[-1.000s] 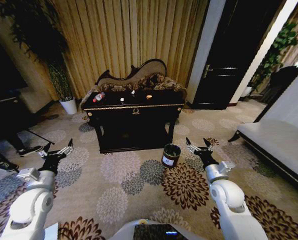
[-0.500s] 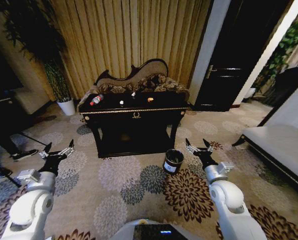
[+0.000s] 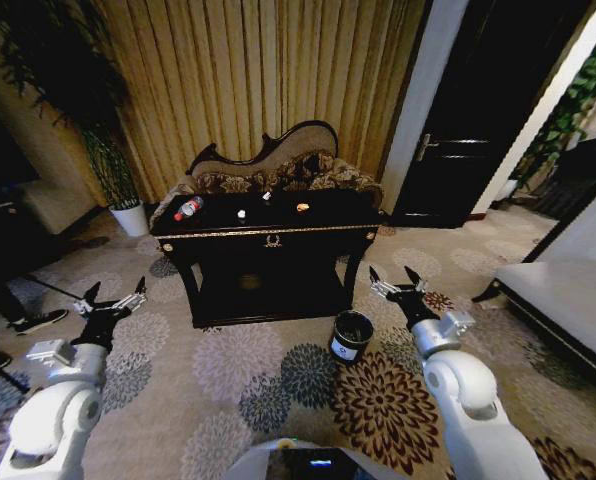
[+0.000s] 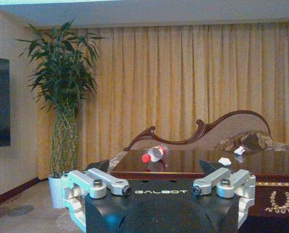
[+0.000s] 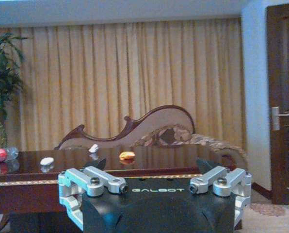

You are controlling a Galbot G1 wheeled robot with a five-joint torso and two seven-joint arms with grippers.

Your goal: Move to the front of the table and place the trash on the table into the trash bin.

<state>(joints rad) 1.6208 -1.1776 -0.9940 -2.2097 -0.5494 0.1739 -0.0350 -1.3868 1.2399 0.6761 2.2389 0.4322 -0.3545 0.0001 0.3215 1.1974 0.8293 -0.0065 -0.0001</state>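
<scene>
- The table (image 3: 268, 238) is growing nearer as I am driving forward.
- The trash bin (image 3: 351, 335) is standing beside it.
- My left gripper (image 3: 109, 303) and right gripper (image 3: 397, 287) are hanging open, empty.

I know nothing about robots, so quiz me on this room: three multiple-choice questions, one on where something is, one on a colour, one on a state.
1. Where is the bin?
A. on the table
B. on the carpet by the table's front right leg
C. on the sofa

2. What colour is the bottle cap?
A. red
B. blue
C. green

3. How is the bottle on the table?
A. upright
B. lying on its side
C. held in a tool

Answers:
1 B: the head view shows it on the floor in front of the right tool.
2 A: the left wrist view shows a red cap.
3 B: it lies flat near the table's left end; the left tool is open and holds nothing.
</scene>
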